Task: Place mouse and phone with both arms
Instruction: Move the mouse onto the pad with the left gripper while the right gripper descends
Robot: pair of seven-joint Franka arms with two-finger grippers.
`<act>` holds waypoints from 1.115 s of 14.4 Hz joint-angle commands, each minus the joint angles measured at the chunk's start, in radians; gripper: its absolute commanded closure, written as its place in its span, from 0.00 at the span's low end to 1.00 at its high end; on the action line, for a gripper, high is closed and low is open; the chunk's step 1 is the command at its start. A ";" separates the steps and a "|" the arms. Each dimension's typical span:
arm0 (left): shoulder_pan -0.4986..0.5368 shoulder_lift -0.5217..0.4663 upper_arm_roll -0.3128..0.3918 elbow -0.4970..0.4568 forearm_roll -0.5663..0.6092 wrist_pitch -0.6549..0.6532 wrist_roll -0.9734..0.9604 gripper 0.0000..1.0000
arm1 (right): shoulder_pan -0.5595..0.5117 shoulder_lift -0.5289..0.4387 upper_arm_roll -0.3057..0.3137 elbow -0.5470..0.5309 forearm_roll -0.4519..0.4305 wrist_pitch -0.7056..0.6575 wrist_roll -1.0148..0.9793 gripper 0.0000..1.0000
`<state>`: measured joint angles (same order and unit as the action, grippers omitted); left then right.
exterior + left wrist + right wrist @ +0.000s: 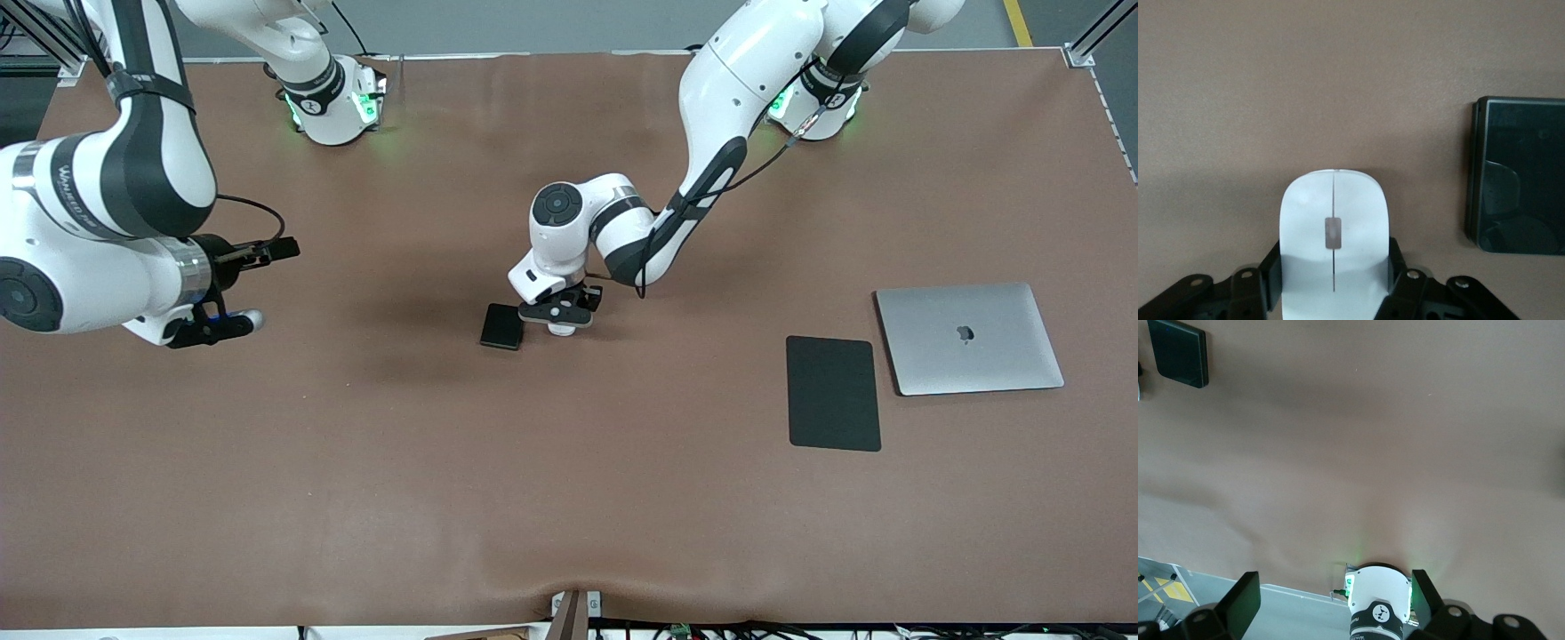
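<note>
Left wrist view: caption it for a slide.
Left gripper shut on the white mouse, black phone lying beside it on the brown table.

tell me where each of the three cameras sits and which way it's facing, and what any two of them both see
Front view: high across the table, facing both arm bases; shows both arms, the left gripper shut on the mouse, the right gripper open, moving over bare table.
Left wrist view: on the left arm's wrist, looking down past its fingers at the mouse and the phone.
Right wrist view: on the right wrist, looking across the table toward its own base; open fingers show.
Shared: all three show the phone.
</note>
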<state>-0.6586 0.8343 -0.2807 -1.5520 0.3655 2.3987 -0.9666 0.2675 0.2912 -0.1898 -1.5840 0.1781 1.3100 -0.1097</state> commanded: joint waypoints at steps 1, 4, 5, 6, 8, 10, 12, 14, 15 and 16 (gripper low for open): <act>0.001 -0.004 0.008 0.012 0.029 0.010 -0.037 1.00 | 0.030 -0.020 -0.008 -0.045 0.021 0.043 0.010 0.00; 0.014 -0.043 0.008 0.010 0.023 -0.007 -0.041 1.00 | 0.077 -0.021 -0.008 -0.135 0.072 0.194 0.015 0.00; 0.026 -0.067 0.008 0.010 0.015 -0.022 -0.043 1.00 | 0.102 -0.020 -0.008 -0.139 0.101 0.204 0.059 0.00; 0.037 -0.092 0.006 0.010 0.013 -0.042 -0.044 1.00 | 0.116 -0.018 -0.008 -0.140 0.115 0.204 0.120 0.00; 0.068 -0.142 0.005 0.009 0.010 -0.064 -0.072 1.00 | 0.175 -0.012 -0.008 -0.163 0.115 0.221 0.176 0.00; 0.112 -0.188 0.005 0.006 0.007 -0.067 -0.090 1.00 | 0.203 -0.011 -0.007 -0.207 0.127 0.289 0.203 0.00; 0.171 -0.233 0.002 0.007 -0.017 -0.088 -0.090 1.00 | 0.237 -0.011 -0.008 -0.257 0.225 0.398 0.215 0.00; 0.232 -0.271 0.002 0.007 -0.022 -0.118 -0.086 1.00 | 0.298 -0.004 -0.008 -0.280 0.268 0.500 0.293 0.00; 0.267 -0.285 -0.001 0.007 -0.022 -0.127 -0.084 1.00 | 0.329 0.008 -0.008 -0.290 0.270 0.549 0.304 0.00; 0.305 -0.294 -0.005 0.009 -0.022 -0.128 -0.084 1.00 | 0.358 0.020 -0.008 -0.295 0.271 0.590 0.315 0.00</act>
<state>-0.4155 0.5846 -0.2738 -1.5177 0.3575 2.2892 -1.0360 0.5629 0.3011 -0.1866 -1.8564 0.4232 1.8272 0.1621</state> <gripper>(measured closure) 0.396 0.000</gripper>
